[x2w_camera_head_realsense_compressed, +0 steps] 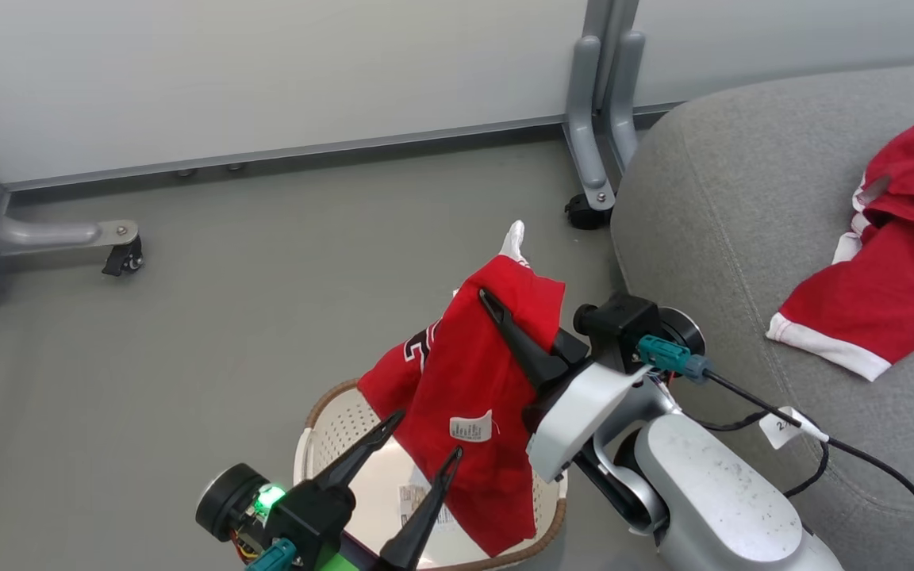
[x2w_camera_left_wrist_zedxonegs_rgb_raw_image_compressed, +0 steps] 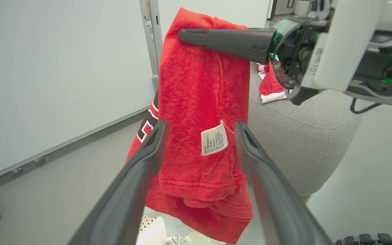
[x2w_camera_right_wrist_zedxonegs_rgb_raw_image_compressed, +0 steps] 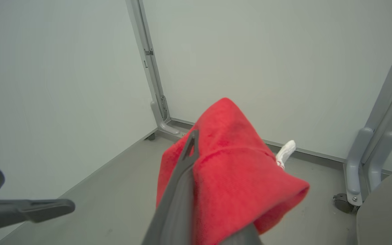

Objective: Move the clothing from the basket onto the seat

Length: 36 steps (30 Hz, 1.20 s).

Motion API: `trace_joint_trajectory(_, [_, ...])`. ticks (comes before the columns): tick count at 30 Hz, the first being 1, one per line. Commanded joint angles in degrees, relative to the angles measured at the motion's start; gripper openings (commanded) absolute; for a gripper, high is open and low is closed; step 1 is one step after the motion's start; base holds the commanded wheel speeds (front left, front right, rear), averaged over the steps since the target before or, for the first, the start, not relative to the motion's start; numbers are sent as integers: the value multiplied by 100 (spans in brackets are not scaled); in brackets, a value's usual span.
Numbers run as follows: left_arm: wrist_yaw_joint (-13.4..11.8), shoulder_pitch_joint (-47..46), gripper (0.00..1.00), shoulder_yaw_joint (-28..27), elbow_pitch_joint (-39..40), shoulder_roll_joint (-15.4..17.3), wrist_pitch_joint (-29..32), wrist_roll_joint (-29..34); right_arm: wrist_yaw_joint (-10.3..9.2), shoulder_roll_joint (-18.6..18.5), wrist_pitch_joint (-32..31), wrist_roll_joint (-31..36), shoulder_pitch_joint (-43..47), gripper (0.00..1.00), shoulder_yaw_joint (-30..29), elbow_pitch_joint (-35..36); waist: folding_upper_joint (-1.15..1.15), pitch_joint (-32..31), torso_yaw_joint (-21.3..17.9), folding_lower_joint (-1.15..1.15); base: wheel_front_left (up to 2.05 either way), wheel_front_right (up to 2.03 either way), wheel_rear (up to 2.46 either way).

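Right gripper (x2w_camera_head_realsense_compressed: 494,306), clenched on the red garment (x2w_camera_head_realsense_compressed: 465,373), which hangs beneath it, long axis vertical, above the basket (x2w_camera_head_realsense_compressed: 322,410).

Red garment (x2w_camera_head_realsense_compressed: 473,373) above cream basket (x2w_camera_head_realsense_compressed: 336,431)

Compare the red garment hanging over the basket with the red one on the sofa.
The hanging garment dangles from the right claw over the basket; the lying garment rests crumpled on the sofa. The hanging garment shows dark print and a white label; the lying garment shows a white hem band. Both are bright red.
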<state>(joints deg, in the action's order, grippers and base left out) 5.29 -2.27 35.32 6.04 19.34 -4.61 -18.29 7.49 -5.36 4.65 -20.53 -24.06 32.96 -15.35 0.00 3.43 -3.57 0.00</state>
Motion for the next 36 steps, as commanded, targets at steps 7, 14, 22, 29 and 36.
trace_joint_trajectory(7, [-18, -215, 100, 13, 65, 110, 38, 6, 0, 35, 142, 10, -104, 0, -25, -26, 0, 335, -977, 0, 0, 0, 0])
trace_joint_trajectory(14, [-10, -411, 100, 19, 151, 193, 140, 22, 0, 51, 273, 56, -80, 0, -223, -4, 0, 645, -1774, 0, 0, 0, 0])
trace_joint_trajectory(22, [28, -593, 100, 91, 313, 307, 282, 46, 0, 79, 466, 104, 18, 0, -580, -41, 0, 975, -2453, 0, 0, 0, 0])
trace_joint_trajectory(29, [67, -752, 100, 173, 444, 359, 388, 42, 0, 59, 557, 124, -78, 0, -1016, -81, 0, 1160, -2662, 0, 0, 0, 0])
trace_joint_trajectory(36, [59, -982, 100, 173, 580, 353, 332, 90, 0, -200, 626, 180, -800, 0, -1768, -160, 0, 1361, -2473, 0, 0, 0, 0])
